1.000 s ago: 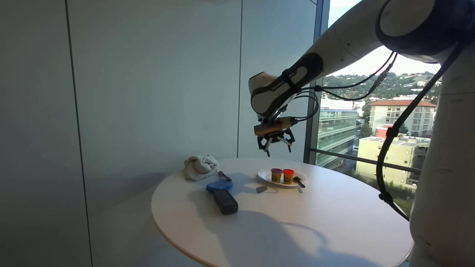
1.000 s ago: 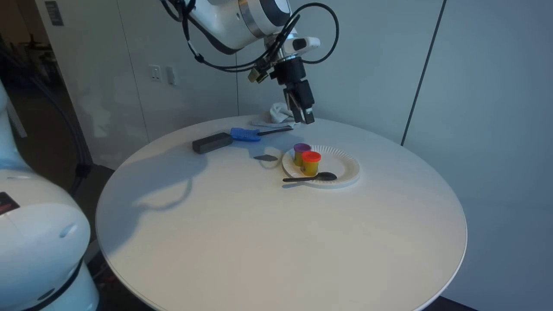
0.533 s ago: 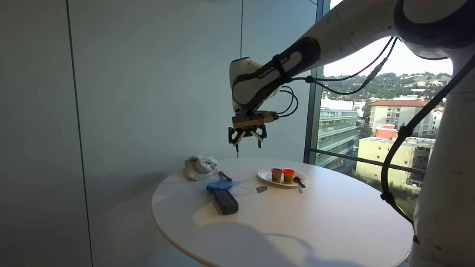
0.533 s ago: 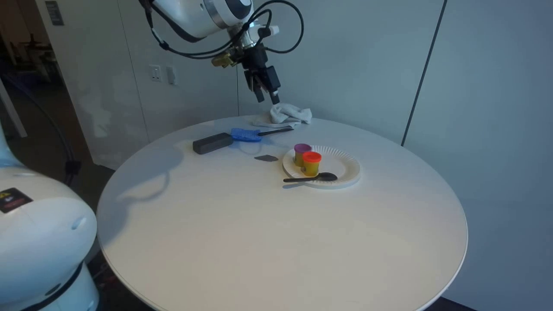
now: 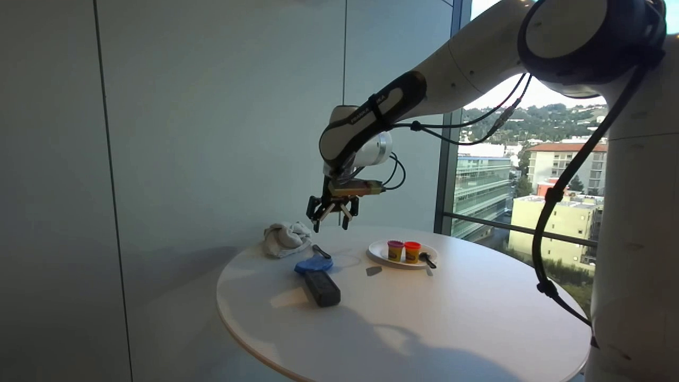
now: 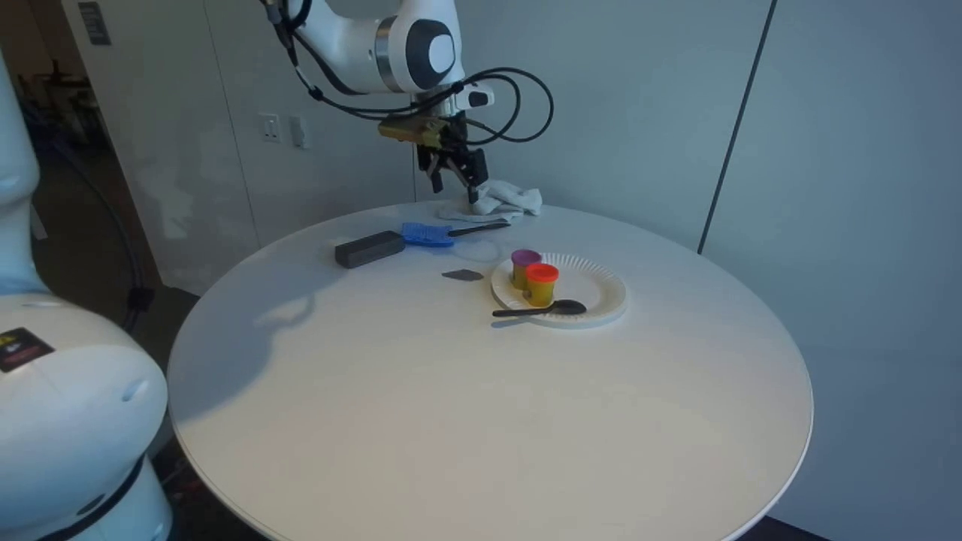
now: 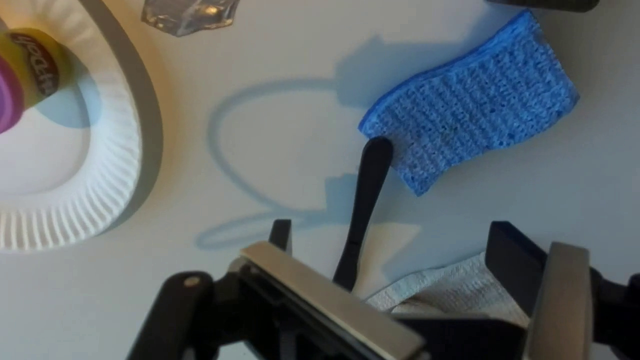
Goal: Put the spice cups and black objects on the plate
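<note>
Plainly, from where I stand, the gripper hangs above the round table, to one side of the paper plate, fingers apart. Both exterior views record a purple-lidded cup and a red-lidded cup upright on the plate, side by side. A black spoon lies there too, its handle end projecting past the plate's rim. The wrist view takes in only the purple-lidded cup and part of the plate, though printing on that cup is partly readable. Near the plate sits a small grey piece, flat-looking in both exterior views, shiny and crumpled in the wrist view. Farther from the plate lies a blue sponge; a black utensil overlaps its corner, the other end hidden behind the gripper in the wrist view. Farther still from the plate rests a black box, whole in both exterior views, a mere edge in the wrist view. A pale cloth lies well apart from the plate.
</note>
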`<state>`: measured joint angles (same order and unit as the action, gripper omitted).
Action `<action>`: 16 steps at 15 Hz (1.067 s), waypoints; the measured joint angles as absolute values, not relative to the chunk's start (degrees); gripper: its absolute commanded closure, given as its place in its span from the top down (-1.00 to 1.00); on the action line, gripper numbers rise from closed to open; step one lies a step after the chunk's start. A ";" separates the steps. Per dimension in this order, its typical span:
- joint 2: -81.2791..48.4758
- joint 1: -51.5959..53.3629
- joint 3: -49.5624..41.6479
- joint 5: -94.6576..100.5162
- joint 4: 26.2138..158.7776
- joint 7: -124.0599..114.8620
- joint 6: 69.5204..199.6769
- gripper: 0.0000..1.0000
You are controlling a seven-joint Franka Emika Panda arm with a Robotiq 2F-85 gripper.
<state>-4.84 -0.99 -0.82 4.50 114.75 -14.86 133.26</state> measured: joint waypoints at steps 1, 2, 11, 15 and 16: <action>-6.30 -1.10 -0.81 1.37 113.91 -10.56 133.22 1.00; -7.81 -1.22 -0.75 -1.77 112.88 -6.10 132.97 1.00; -18.42 -4.48 -2.45 -7.10 100.68 5.92 123.20 1.00; -22.30 -4.15 -2.73 -3.32 95.34 1.74 120.46 1.00; -23.29 -3.92 -2.74 -2.48 93.97 0.34 119.42 1.00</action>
<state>-23.29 -3.92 -2.74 -2.48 93.97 0.34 119.42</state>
